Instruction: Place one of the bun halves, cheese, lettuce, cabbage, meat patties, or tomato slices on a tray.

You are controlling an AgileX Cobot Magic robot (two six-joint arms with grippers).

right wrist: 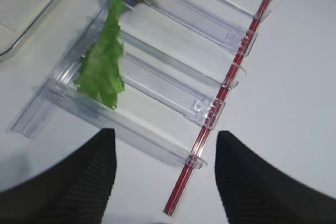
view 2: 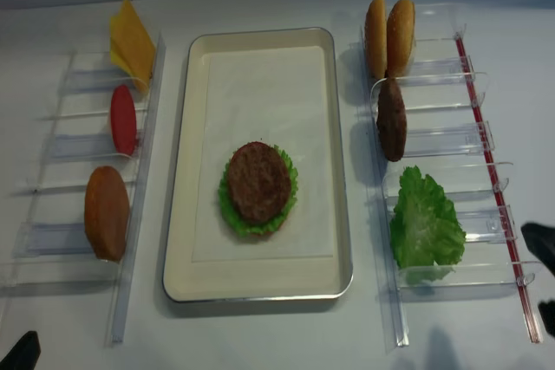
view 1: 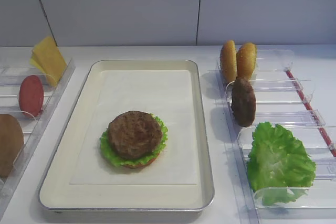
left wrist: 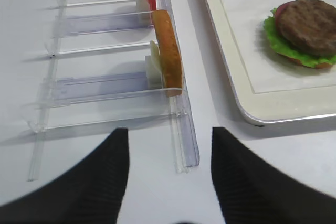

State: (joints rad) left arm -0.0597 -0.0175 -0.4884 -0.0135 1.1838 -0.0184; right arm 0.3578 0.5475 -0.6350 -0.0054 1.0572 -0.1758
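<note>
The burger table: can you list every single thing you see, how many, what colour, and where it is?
Large rectangular cream tray: one, cream with silvery rim, centre.
Burger stack on the tray: one rough dark brown meat patty on a ruffled green lettuce leaf, with a bun edge under it.
Clear plastic racks: two, one on each side of the tray.
Thin yellow cheese slices: left rack, far end.
Round red tomato slice: one, left rack, middle.
Golden-orange bun half: one, left rack, near end.
Golden-orange bun halves: two, right rack, far end.
Dark brown patty: one, right rack, middle.
Green lettuce: right rack, near end.
Left gripper: black, open, empty.
Right gripper: black, open, empty.
</note>
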